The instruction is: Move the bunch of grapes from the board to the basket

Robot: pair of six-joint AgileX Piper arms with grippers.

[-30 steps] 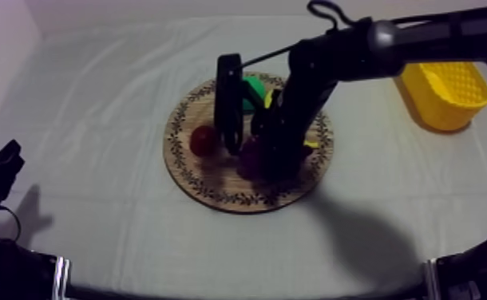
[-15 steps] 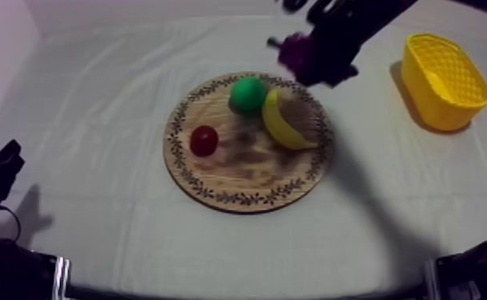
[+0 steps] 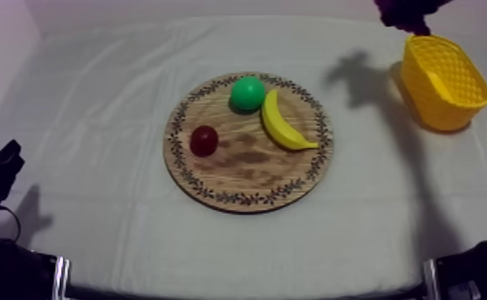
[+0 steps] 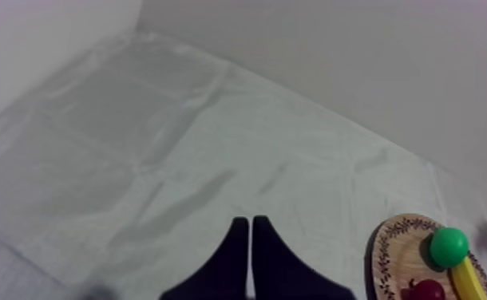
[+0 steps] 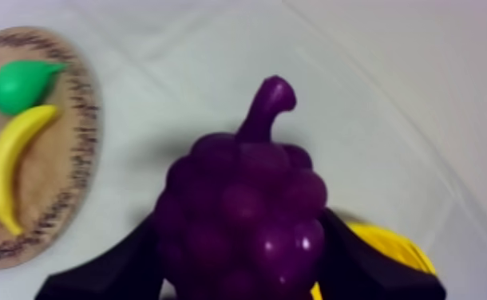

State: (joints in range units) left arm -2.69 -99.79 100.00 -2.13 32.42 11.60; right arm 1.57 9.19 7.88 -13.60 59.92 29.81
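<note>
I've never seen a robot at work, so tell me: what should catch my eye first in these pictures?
The purple bunch of grapes, clamped in the right gripper, hangs in the air close to the yellow basket at the right side of the table. Next comes the round wooden board in the middle, bearing a green pear, a banana and a small red fruit.

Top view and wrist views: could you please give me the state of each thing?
wooden board: flat, bearing three fruits
pear: on the board
banana: on the board, beside the pear
small red fruit: on the board, apart
bunch of grapes: in the air, off the board
right gripper: shut on the grapes
left gripper: shut on nothing
yellow basket: upright, grapes not inside
</note>
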